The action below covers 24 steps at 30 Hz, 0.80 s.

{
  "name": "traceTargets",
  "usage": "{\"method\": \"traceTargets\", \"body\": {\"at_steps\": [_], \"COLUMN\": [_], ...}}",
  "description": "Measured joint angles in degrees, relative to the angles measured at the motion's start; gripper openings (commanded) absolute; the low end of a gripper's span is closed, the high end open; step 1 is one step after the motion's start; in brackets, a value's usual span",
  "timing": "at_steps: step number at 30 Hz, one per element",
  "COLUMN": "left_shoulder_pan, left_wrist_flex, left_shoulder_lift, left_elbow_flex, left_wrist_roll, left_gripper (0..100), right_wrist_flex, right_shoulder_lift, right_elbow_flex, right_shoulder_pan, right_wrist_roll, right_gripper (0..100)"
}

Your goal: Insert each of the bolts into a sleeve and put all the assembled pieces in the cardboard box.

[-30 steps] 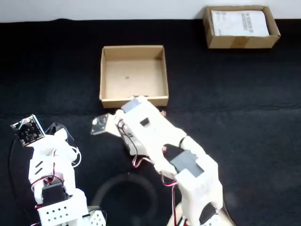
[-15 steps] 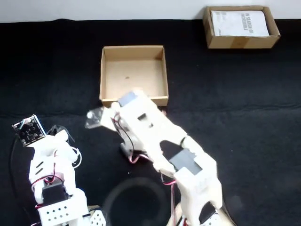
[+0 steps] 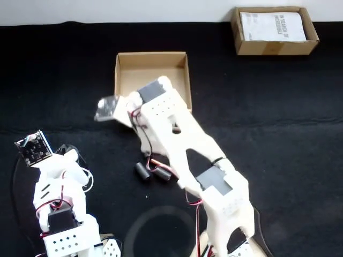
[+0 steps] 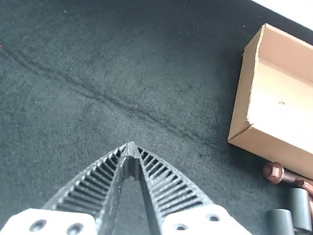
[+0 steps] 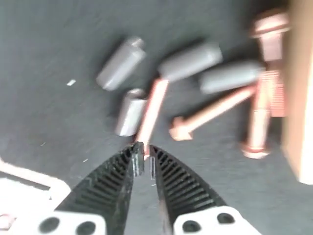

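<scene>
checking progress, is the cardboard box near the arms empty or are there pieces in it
Empty where visible: the cardboard box shows bare floor in high and left wrist views; the right arm hides one part.

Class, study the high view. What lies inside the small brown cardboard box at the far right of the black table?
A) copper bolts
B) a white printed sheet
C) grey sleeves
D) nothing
B: the small brown cardboard box holds a white printed sheet that covers its floor.
</scene>
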Motion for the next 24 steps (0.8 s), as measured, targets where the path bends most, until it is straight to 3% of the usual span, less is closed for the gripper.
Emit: {"method": "traceTargets", "body": {"at_steps": [4, 11, 24], "left_shoulder_pan": [0.00, 0.00, 0.00], "left_wrist_flex": [0.00, 0.00, 0.00], "left_shoulder_lift": [0.00, 0.00, 0.00], "left_elbow_flex": [0.00, 0.00, 0.00], "left_wrist_roll": [0.00, 0.00, 0.00], "left_gripper": [1, 1, 1], "right_wrist_flex": [-1.76, -9.05, -12.57], "right_shoulder_lift": [-2.99, -3.52, 3.25], "right_elbow_flex": [10.02, 18.55, 18.55], "right_shoulder_pan": [-4.22, -5.10, -5.19], "right_wrist_roll": [-0.18, 0.53, 0.70], "right_gripper": [15.5, 15.5, 15.5]}}
